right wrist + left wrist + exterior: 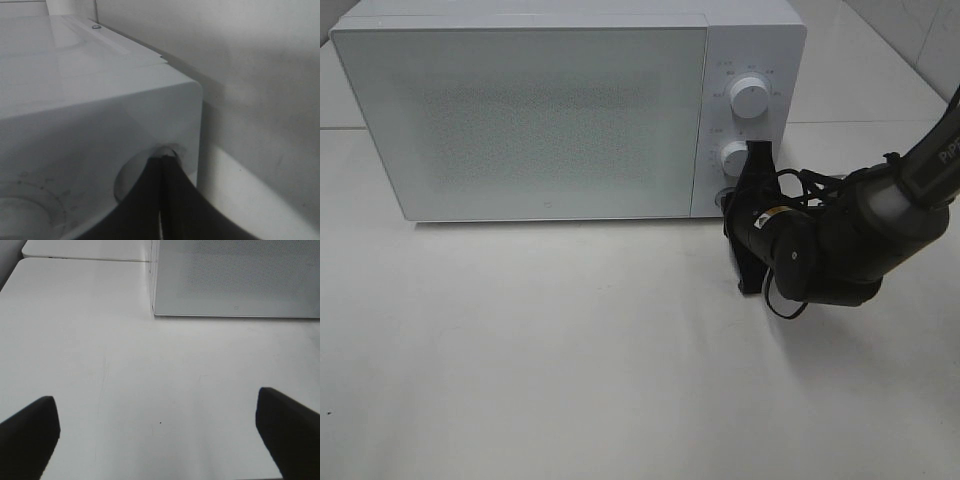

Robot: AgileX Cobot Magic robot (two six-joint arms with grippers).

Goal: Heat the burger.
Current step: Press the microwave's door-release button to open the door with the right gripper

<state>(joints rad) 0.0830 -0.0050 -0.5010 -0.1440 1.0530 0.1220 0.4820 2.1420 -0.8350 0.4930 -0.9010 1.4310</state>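
**Left side.** The left gripper point(160, 440) hangs low over the bare table point(570, 350) with its jaws spread wide and nothing between them. It faces the front left corner of the microwave point(540, 30) and is well apart from it. This gripper does not appear in the exterior high view.

**Centre.** The microwave door point(520, 120) is shut. Its dotted panel is opaque in these views. The burger is not visible in any view. It cannot be told whether it sits behind the door.

**Right side.** The control panel carries an upper knob point(750, 98), a lower knob point(735, 155) and, below both, a round button point(722, 197) at the panel's bottom corner. The right gripper point(162, 160) has its jaws pressed together and holds nothing. In the right wrist view its paired tips meet the round recess of this button, touching or nearly so.

**Governing relation.** The button lies straight ahead of the closed tips, along the gripper's long axis, so the coming move is judged to be a short push into the panel face. The right arm is clearly the nearer one. The left arm is well clear of the panel.

**Caution.** If the button releases the door, the door needs free space in front of it. The knobs just above the tips must not be nudged.
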